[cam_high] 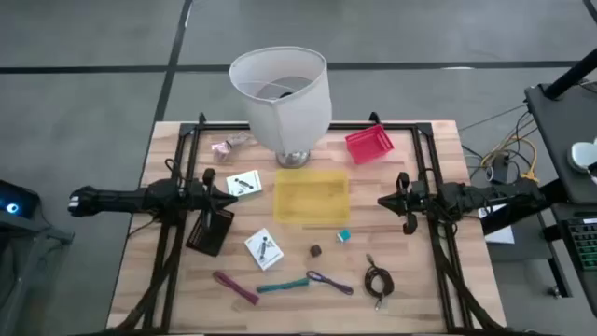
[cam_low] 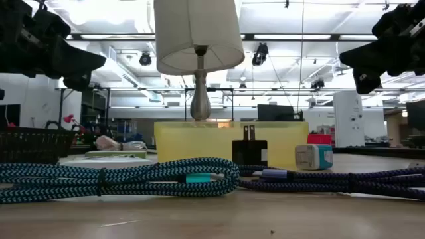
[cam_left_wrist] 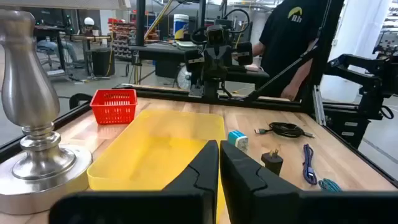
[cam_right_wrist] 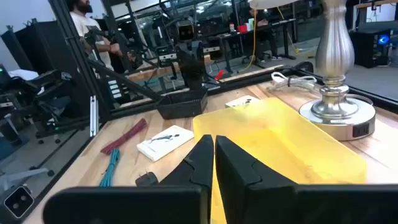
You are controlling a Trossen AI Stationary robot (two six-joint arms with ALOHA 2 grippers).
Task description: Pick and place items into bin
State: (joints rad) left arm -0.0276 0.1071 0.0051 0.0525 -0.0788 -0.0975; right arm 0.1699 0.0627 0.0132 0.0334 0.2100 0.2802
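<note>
Both grippers hover shut on either side of the yellow bin (cam_high: 311,196). My left gripper (cam_high: 222,189) (cam_left_wrist: 218,163) is at its left, my right gripper (cam_high: 382,199) (cam_right_wrist: 213,158) at its right. The items lie on the table near the front edge: magenta bundled cable, teal bundled cable, purple looped cord (cam_high: 328,280) (cam_left_wrist: 306,163) and coiled black cable (cam_high: 377,280) (cam_left_wrist: 286,129). A small brown cube (cam_high: 315,250) and a teal cube (cam_high: 343,236) (cam_left_wrist: 237,139) lie just in front of the bin.
A lamp with a big white shade (cam_high: 280,98) stands behind the bin on a metal base (cam_left_wrist: 34,124). A red basket (cam_high: 368,143) is at the far right and a black basket (cam_high: 210,231) at the left. Two white cards (cam_high: 244,183) (cam_high: 264,247) lie nearby. A person (cam_left_wrist: 292,37) stands beyond the table.
</note>
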